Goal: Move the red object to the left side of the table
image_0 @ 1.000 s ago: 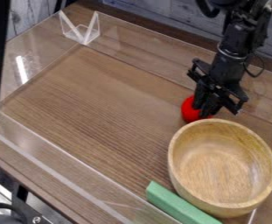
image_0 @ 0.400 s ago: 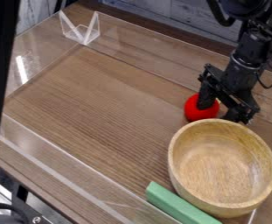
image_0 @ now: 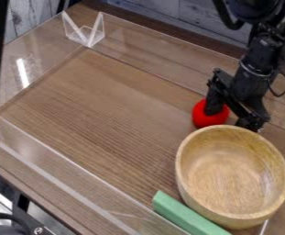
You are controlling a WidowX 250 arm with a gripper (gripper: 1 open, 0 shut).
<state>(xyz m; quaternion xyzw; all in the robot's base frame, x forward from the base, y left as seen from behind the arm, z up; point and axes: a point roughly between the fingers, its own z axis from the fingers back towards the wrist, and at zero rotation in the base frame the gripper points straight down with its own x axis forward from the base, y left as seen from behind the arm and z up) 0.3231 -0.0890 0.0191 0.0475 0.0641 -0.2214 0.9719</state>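
Note:
The red object [image_0: 206,113] lies on the brown wood-grain table [image_0: 102,101] at the right, just beyond the upper left rim of the wooden bowl. My gripper [image_0: 235,108] points down right behind it, open, its black fingers [image_0: 215,93] spread apart. The left finger stands close over the red object, and the jaws do not close on it. The red object's upper right part is hidden by that finger.
A round light wooden bowl [image_0: 234,174] sits at the front right, close to the gripper. A green flat block [image_0: 191,216] lies at the front edge. Low clear acrylic walls [image_0: 40,50] edge the table, with a clear bracket [image_0: 83,29] at the back left.
The jaws were open by the red object a second ago and are still open. The red object stays where it was on the table.

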